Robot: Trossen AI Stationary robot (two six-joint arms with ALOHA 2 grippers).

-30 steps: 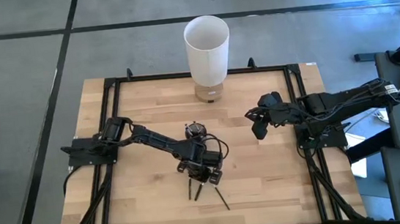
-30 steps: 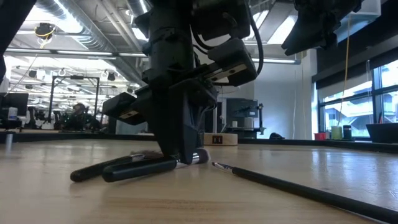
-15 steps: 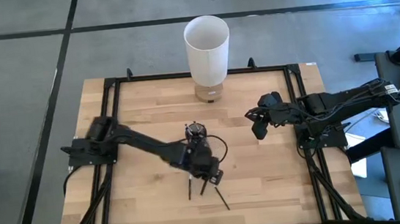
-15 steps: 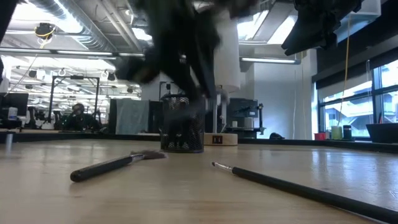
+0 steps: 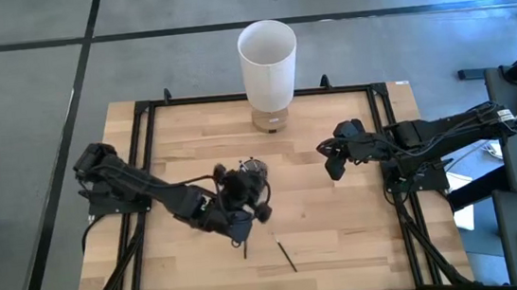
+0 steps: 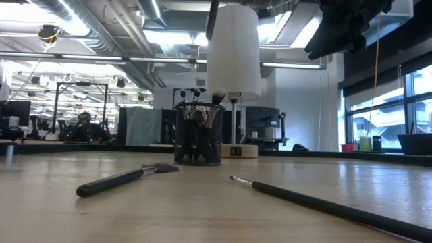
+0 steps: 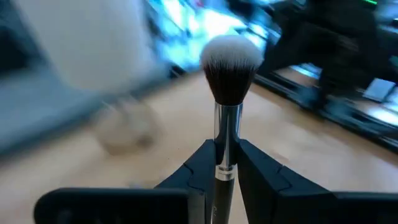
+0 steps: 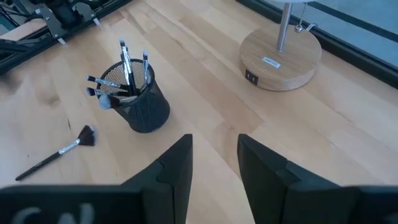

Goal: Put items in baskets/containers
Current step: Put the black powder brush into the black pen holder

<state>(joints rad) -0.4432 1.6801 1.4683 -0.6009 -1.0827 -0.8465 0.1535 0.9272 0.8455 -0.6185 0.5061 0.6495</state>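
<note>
My left gripper (image 5: 236, 202) hangs above the table just near and left of the small dark mesh cup (image 5: 254, 170), shut on a makeup brush with a fluffy pale-tipped head (image 7: 229, 61). The cup (image 8: 140, 103) stands upright on the wood and holds several brushes. Two brushes lie flat on the table: a fan brush (image 6: 125, 178) and a thin long one (image 6: 317, 200). My right gripper (image 8: 214, 167) waits open over the table's right part (image 5: 333, 162). My left gripper pinches the brush between its two fingers (image 7: 200, 167) at the shiny ferrule and the top of the handle (image 7: 227, 140), just behind the bristle head. The brush lies along the fingers, and its head sticks out past the fingertips. It is lifted clear of the table.
A tall white cylinder on a round wooden base (image 5: 268, 63) stands at the far edge behind the cup. Black frame rails (image 5: 146, 165) run along the table's sides. Bare wood lies between the cup and my right arm.
My left gripper has risen from the table with one brush and moved toward the far edge, tipping from pointing down to nearly level. The brush has come up clear of the wood. The other two brushes lie where they were.
</note>
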